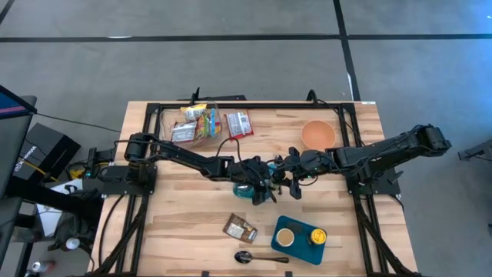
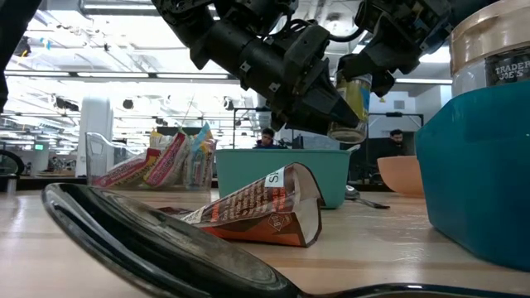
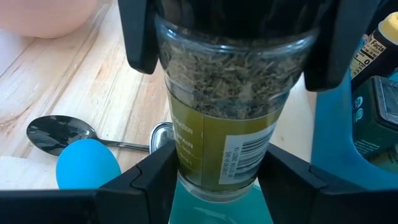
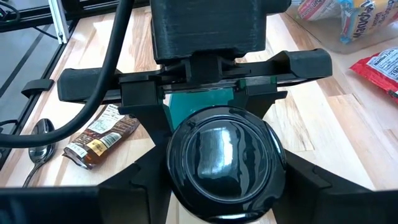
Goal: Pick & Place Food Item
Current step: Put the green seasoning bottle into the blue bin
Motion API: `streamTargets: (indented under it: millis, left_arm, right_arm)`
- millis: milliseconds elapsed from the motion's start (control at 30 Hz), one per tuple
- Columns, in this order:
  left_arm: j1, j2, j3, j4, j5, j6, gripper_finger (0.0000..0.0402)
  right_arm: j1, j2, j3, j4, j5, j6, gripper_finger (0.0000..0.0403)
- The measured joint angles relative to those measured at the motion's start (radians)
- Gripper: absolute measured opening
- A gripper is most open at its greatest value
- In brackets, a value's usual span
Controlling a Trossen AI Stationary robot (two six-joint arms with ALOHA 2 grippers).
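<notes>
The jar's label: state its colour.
Olive green with a white barcode panel on the jar, held by both the left gripper and right gripper; left wrist view.

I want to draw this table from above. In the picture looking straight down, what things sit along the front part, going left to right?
Snack wrapper → spoon → teal tray, holding a cup and then a yellow-lidded jar.

spoon [image 2: 166,240] blurred up close, teal tray [image 2: 480,165] cut off at edge, jar [image 3: 227,106] top hidden
</notes>
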Motion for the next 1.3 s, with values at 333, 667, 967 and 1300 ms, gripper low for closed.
streamTargets:
  millis: [333, 667, 967, 1300]
  left_arm:
    - [0.014, 0.0, 0.0, 0.0, 0.074, -0.004, 0.0279]
    - [0.012, 0.0, 0.0, -0.004, 0.074, 0.0, 0.0303]
    - [0.013, 0.0, 0.0, -0.017, 0.074, 0.0, 0.0301]
    - [0.013, 0.0, 0.0, -0.027, 0.073, 0.0, 0.0301]
  right_arm:
    - [0.0, 0.0, 0.0, -0.001, 0.0, 0.003, 0.0196]
    - [0.0, -0.017, -0.001, -0.048, 0.0, 0.0, 0.0198]
    - [0.0, -0.06, -0.001, -0.108, 0.001, 0.013, 0.0198]
    - [0.02, -0.174, -0.001, -0.188, 0.004, 0.034, 0.0198]
